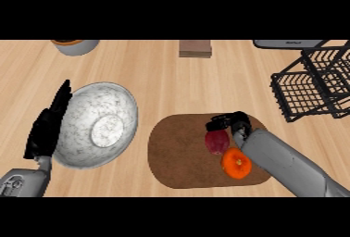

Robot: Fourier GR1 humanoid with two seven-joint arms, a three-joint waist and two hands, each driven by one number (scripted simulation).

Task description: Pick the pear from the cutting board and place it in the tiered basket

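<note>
A dark red pear (216, 142) lies on the round brown cutting board (178, 157) at the counter's middle. My right hand (229, 123) comes in from the lower right, and its fingers are curled over the pear's far end, touching it. The pear still rests on the board. The black wire tiered basket (311, 85) stands at the far right, well apart from the hand. At the left edge my left hand (46, 128) rests open with straight fingers beside a marble bowl.
An orange fruit (236, 164) lies on the board just in front of the pear, against my right forearm. A large marble bowl (96, 124) sits left of the board. A small grey bowl (75, 46) and a wooden block (195, 48) stand at the back.
</note>
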